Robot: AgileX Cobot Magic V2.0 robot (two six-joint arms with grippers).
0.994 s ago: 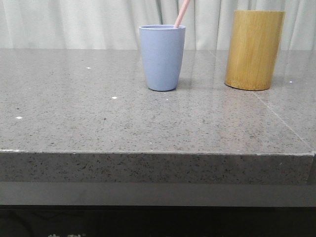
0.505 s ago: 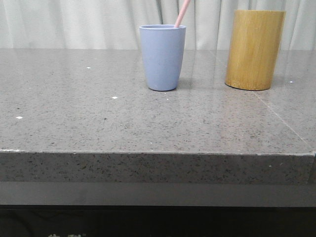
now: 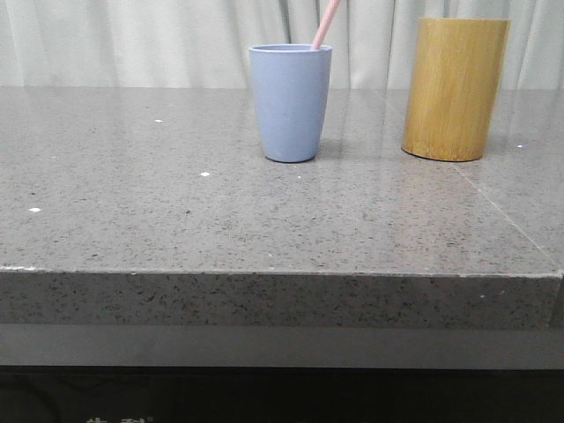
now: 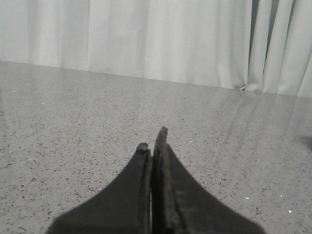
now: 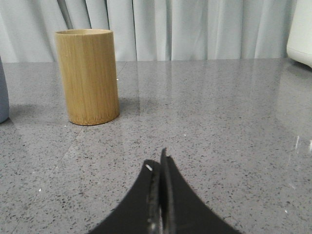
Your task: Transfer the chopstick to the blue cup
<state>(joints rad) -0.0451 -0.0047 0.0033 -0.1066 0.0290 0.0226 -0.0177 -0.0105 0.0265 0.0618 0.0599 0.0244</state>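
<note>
Left end effector and right end effector: fingers pressed together, holding nothing, above the surface. Chopstick stands in cup.

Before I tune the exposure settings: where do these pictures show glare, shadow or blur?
Front view: even light, sharp; the blue cup and bamboo holder cast soft shadows and faint reflections on the polished table. Right wrist view: pale sheen on the stone beyond the holder; the right claw is a dark, soft-edged silhouette. Left wrist view: the left claw is equally dark and blurred; curtain glare streaks the table.
</note>
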